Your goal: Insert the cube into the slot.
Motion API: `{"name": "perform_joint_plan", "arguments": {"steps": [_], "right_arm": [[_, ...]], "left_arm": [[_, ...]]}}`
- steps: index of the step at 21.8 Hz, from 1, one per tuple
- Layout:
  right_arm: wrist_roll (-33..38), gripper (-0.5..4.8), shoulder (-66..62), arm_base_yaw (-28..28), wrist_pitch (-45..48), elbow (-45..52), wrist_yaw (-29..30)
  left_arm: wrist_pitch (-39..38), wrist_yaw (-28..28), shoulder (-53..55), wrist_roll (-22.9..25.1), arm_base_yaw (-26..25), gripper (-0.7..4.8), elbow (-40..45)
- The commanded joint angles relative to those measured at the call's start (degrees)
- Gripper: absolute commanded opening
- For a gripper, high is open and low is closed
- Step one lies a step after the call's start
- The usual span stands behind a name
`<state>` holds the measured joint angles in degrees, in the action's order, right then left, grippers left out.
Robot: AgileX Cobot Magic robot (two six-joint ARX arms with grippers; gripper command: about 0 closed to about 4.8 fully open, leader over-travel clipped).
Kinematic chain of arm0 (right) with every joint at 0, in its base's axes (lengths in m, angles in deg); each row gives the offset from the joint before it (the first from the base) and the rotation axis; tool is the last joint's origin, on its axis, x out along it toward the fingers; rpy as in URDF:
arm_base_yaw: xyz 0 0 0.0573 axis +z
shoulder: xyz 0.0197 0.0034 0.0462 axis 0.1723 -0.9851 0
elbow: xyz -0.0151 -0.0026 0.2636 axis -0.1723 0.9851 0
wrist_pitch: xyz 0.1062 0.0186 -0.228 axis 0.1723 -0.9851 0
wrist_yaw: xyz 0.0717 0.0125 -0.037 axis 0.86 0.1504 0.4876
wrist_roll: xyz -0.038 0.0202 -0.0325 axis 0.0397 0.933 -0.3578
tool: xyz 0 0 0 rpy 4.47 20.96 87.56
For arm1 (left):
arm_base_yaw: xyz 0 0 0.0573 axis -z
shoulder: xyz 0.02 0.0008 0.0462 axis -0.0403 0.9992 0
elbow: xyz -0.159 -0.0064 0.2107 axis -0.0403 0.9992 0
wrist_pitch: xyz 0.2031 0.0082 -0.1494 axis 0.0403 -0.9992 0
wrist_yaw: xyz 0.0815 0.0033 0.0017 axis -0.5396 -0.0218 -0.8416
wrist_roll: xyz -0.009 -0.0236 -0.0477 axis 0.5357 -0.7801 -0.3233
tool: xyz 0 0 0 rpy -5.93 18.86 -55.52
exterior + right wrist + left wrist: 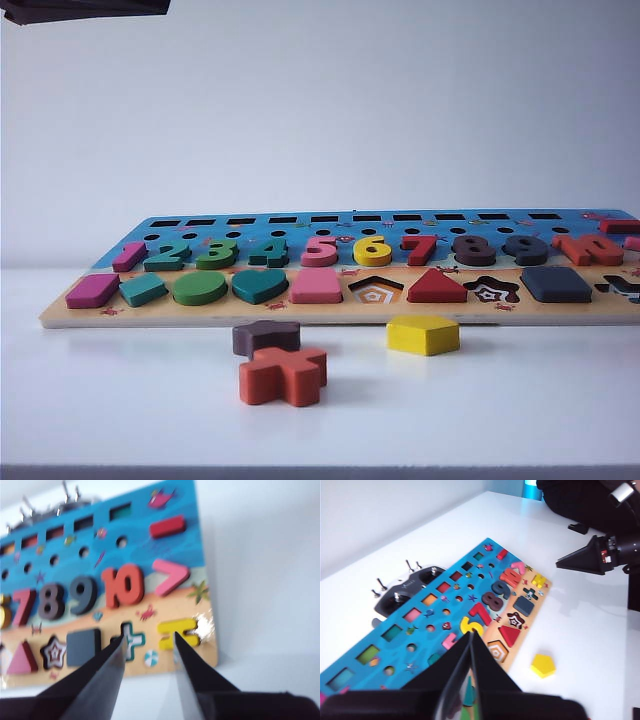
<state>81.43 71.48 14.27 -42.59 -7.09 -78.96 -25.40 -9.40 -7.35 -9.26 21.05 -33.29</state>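
The cube [556, 284] is a flat dark navy square lying in the front row of the puzzle board [60, 313], between the star recess [491, 291] and the plus recess. It fills the slot, whose base is hidden beneath it. The cube [83, 647] also shows in the right wrist view, and the cube [524, 605] in the left wrist view. My right gripper [149, 642] hangs open and empty above the board's plus recess, beside the cube. My left gripper [471, 636] is shut and empty over the board's middle. Only part of my left gripper shows in the exterior view.
In front of the board lie a yellow pentagon block [423, 334], a dark brown star block [266, 337] and an orange cross block [283, 375]. The pentagon recess [376, 291] is unfilled. A remote controller [405, 592] lies behind the board. The right arm [612, 550] is at the board's far end.
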Motion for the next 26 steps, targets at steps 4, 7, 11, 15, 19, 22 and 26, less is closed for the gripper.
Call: {"name": "perform_joint_plan", "arguments": {"steps": [4, 7, 11, 15, 19, 22, 26], "right_arm": [[-0.48, 1.80, 13.16, -10.29, 1.75, 4.66, 0.74], [-0.59, 1.78, 14.67, -15.17, 2.80, 6.38, 5.38], [-0.72, 1.57, 15.04, -15.93, 4.87, 8.66, 7.19], [-1.73, 0.53, 15.04, -15.93, 5.68, 11.58, 9.42], [-4.22, -0.09, 15.04, -15.93, 7.41, 12.70, 9.31], [-13.00, -0.09, 15.04, -15.93, 11.08, 13.77, 10.16], [-25.11, -0.09, 15.04, -15.87, 12.70, 14.91, 13.35]], "left_arm": [[0.50, -5.97, -3.72, -0.02, -2.84, 0.10, -0.31], [0.44, -8.46, -6.12, 0.00, -4.55, 0.10, -0.28], [0.42, -8.59, -8.04, 0.00, -6.12, 0.10, -0.28], [0.39, -9.55, -9.94, -0.04, -7.82, 0.10, -0.28], [0.13, -10.36, -11.85, -0.09, -9.75, 0.10, -0.26], [-1.16, -12.20, -13.03, -0.59, -11.19, 0.10, -0.17], [-2.14, -20.37, -17.44, -1.11, -14.32, 0.10, 2.86]]}}
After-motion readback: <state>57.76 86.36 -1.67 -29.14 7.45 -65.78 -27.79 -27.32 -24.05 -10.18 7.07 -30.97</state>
